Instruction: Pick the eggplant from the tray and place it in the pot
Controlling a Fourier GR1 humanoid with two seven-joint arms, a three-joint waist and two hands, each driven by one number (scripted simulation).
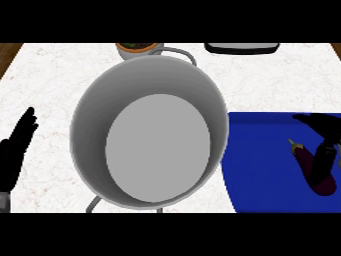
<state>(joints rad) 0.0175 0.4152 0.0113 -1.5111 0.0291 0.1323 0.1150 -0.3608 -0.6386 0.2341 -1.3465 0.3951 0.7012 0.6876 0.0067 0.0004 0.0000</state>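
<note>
Counter (276, 75), pot (92, 105) beside tray (261, 165); hand (332, 129) round eggplant (313, 175)

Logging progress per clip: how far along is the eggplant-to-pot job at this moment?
Done: the reach. The right hand is over the blue tray. In hand: the grasp. Its fingers curl across the eggplant, which shows above the tray; whether it is lifted cannot be told. Left: lifting, carrying and releasing, since the pot holds nothing. The left hand rests open at the view's left edge.
</note>
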